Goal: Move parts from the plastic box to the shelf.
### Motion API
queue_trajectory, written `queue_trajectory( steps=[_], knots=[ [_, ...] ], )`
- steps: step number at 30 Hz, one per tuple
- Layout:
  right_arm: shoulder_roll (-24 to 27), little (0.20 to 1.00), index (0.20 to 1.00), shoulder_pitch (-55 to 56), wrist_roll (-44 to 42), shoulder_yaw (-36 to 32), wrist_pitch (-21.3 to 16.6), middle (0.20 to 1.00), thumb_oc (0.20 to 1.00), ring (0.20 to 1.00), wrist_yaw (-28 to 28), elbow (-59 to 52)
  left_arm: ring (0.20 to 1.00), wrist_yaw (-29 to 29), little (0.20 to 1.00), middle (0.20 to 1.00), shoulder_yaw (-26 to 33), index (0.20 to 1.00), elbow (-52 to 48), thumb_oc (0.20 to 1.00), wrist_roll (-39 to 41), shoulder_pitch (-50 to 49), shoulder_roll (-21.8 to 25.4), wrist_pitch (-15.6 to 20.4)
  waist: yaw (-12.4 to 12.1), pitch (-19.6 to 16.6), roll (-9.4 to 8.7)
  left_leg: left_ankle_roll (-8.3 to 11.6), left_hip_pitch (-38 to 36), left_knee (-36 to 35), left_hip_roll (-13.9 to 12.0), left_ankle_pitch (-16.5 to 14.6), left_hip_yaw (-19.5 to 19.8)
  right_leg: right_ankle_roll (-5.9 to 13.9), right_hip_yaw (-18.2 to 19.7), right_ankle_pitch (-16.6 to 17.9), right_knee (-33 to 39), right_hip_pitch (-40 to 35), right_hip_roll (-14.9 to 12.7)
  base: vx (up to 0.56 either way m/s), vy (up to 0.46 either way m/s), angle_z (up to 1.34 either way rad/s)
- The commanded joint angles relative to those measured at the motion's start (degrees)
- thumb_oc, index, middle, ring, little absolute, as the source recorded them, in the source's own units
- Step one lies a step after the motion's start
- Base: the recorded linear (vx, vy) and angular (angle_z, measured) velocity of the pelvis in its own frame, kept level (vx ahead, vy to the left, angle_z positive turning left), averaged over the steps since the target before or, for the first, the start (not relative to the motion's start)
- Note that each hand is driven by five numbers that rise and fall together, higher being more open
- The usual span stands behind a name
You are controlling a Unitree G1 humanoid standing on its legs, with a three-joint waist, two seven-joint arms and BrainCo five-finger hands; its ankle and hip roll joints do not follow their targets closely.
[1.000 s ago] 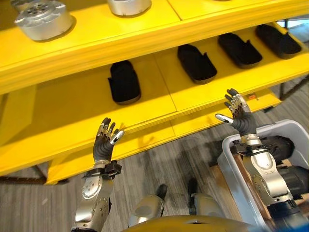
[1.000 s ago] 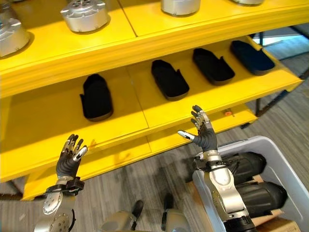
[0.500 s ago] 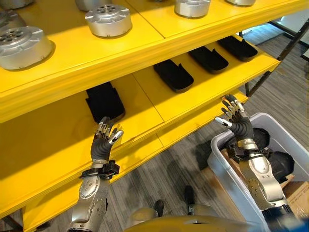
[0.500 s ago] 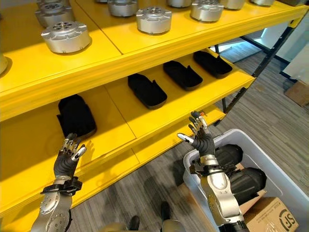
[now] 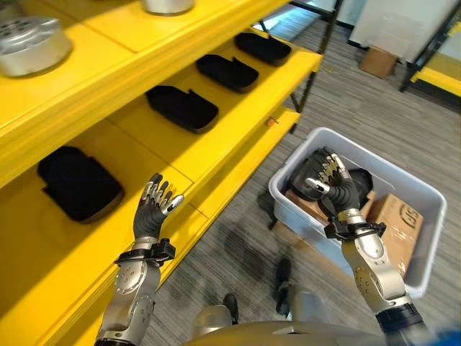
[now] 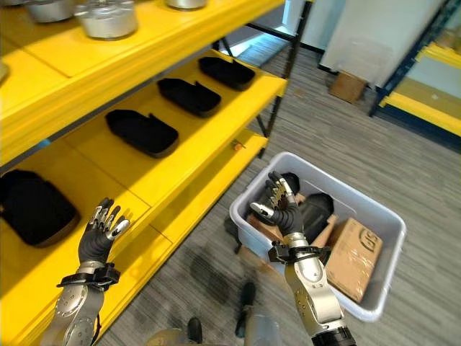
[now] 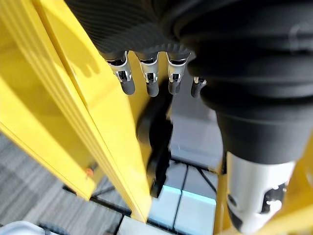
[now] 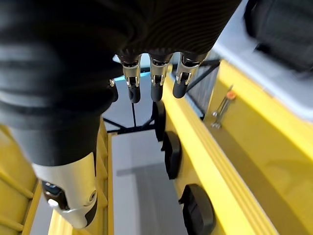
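— So, the fingers first: what have the hands got hold of?

— Nothing. The right hand (image 5: 336, 186) has its fingers (image 8: 156, 86) straight and spread, thumb out to the side, palm empty. It is raised over the near end of the plastic box (image 6: 382, 223), above the dark parts (image 6: 315, 210) lying inside. The left hand (image 5: 153, 210) is the same: fingers (image 7: 149, 82) extended and loose, holding nothing, lifted in front of the edge of the yellow shelf (image 5: 238, 115).

— And the parts themselves?

— The dark rounded ones are in the box, at the end nearer the shelf. A brown cardboard carton (image 6: 356, 252) sits beside them in the same box. The box stands on a cardboard carton on the grey striped floor (image 6: 403, 158), just off the corner of the shelf.

— What is on the shelf?

— On the lower level, a row of black moulded trays (image 5: 181, 107), well apart from one another, with a larger black one (image 5: 78, 184) nearest the left hand. On the level above, silver round metal parts (image 5: 32, 45) stand along the top board.

— Anything further out?

— Another cardboard box (image 5: 378, 61) on the floor by a pale wall, and another yellow rack (image 6: 425, 104) at the far right.
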State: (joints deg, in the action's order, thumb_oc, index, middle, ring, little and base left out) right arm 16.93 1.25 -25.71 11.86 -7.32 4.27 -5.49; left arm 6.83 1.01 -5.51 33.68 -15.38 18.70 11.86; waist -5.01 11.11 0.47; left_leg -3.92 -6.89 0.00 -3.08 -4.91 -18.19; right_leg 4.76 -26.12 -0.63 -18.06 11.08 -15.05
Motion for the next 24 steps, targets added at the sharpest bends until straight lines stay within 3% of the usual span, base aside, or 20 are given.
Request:
queue_trajectory(
  steps=[1, 2, 3, 5, 9, 17, 21, 23, 24],
  knots=[
    [1.2, 1.000, 1.000, -1.7, -0.4, -1.5, -1.6, 1.000, 1.000, 1.000, 0.1, -3.4, 1.000, -0.1, 1.000, 1.000, 1.2, 1.000, -3.9, 1.000, -1.4, -0.9, 2.7, 2.2, 0.9, -1.5, -0.91, -0.89, 5.6, -0.5, 5.1, -0.1, 10.0, 3.27, 7.8, 1.6, 7.5, -5.8, 0.6, -0.01, -0.074, -0.45],
    [1.3, 1.000, 1.000, -1.8, -0.6, -1.9, -1.5, 1.000, 1.000, 1.000, 0.2, -3.9, 1.000, 0.3, 1.000, 1.000, 1.3, 1.000, -4.0, 1.000, -2.2, -0.8, 2.8, 2.0, 1.1, -2.4, -1.19, -0.90, 5.1, -1.3, 5.5, -0.6, 8.9, 4.74, 9.1, 4.7, 12.1, -7.3, -1.1, 0.04, -0.067, -0.12],
    [1.3, 1.000, 1.000, -1.8, -0.6, -1.9, -1.5, 1.000, 1.000, 1.000, 0.2, -3.9, 1.000, 0.3, 1.000, 1.000, 1.3, 1.000, -4.0, 1.000, -2.2, -0.8, 2.8, 2.0, 1.1, -2.4, -1.19, -0.90, 5.1, -1.3, 5.5, -0.6, 8.9, 4.74, 9.1, 4.7, 12.1, -7.3, -1.1, 0.03, -0.094, -0.29],
    [1.5, 1.000, 1.000, -1.7, 0.0, -2.5, -1.0, 1.000, 1.000, 1.000, 0.2, -3.6, 1.000, 0.1, 1.000, 1.000, 2.0, 1.000, -4.3, 1.000, -2.6, -1.3, 2.7, 1.7, 0.6, -3.3, -1.75, -0.21, 4.2, -2.6, 5.3, -1.4, 7.4, 6.88, 6.4, 6.8, 16.6, -8.9, -1.9, 0.07, -0.086, -0.39],
    [1.8, 1.000, 1.000, -0.6, -0.4, -3.2, -0.9, 1.000, 1.000, 1.000, -0.1, -4.6, 1.000, 0.0, 1.000, 1.000, 2.0, 1.000, -3.8, 1.000, -1.8, -1.4, 1.7, 1.7, 1.4, -3.7, -2.54, 0.39, 4.5, -2.7, 4.3, -0.3, 6.1, 6.12, 7.7, 7.3, 18.2, -8.3, -0.2, 0.09, -0.190, -0.28],
    [3.3, 1.000, 1.000, 4.8, -2.0, -6.8, -1.3, 1.000, 1.000, 1.000, -0.9, -5.8, 1.000, -1.5, 1.000, 1.000, 1.0, 1.000, -2.7, 1.000, -1.5, -1.5, 1.0, 0.7, 4.2, -4.0, -2.59, 4.47, 3.5, 0.1, -1.8, -0.5, 5.4, 2.83, 8.5, 1.7, 18.6, -10.1, 5.2, 0.09, -0.191, -0.10],
    [4.2, 1.000, 1.000, 5.5, -2.3, -7.6, -1.7, 1.000, 1.000, 1.000, -0.9, -6.1, 1.000, -1.5, 1.000, 1.000, 0.9, 1.000, -2.4, 1.000, -1.2, -0.9, 0.7, 0.8, 4.7, -3.3, -2.86, 5.99, 5.4, 4.8, -3.8, -0.9, 5.5, 1.50, 8.8, 0.3, 18.5, -10.4, 6.6, 0.06, -0.182, -0.05],
    [4.9, 1.000, 1.000, 5.5, -2.9, -7.4, -1.9, 1.000, 1.000, 1.000, -0.9, -6.2, 1.000, -1.6, 1.000, 1.000, 0.7, 1.000, -2.3, 1.000, -1.0, -0.8, 0.5, 0.8, 4.6, -2.2, -2.69, 7.33, 7.9, 12.3, -6.1, -1.4, 6.8, 0.42, 9.4, -1.8, 18.5, -11.5, 8.2, 0.08, -0.199, -0.11],
    [5.2, 1.000, 1.000, 5.6, -3.4, -7.3, -1.9, 1.000, 1.000, 1.000, -1.1, -6.3, 1.000, -1.6, 1.000, 1.000, 0.7, 1.000, -2.3, 1.000, -0.9, -0.9, 0.2, 0.9, 4.3, -1.1, -2.79, 8.16, 10.4, 18.0, -7.1, 0.3, 7.9, -0.61, 9.6, -2.5, 18.5, -12.0, 9.1, -0.03, -0.247, -0.04]
  ],
)
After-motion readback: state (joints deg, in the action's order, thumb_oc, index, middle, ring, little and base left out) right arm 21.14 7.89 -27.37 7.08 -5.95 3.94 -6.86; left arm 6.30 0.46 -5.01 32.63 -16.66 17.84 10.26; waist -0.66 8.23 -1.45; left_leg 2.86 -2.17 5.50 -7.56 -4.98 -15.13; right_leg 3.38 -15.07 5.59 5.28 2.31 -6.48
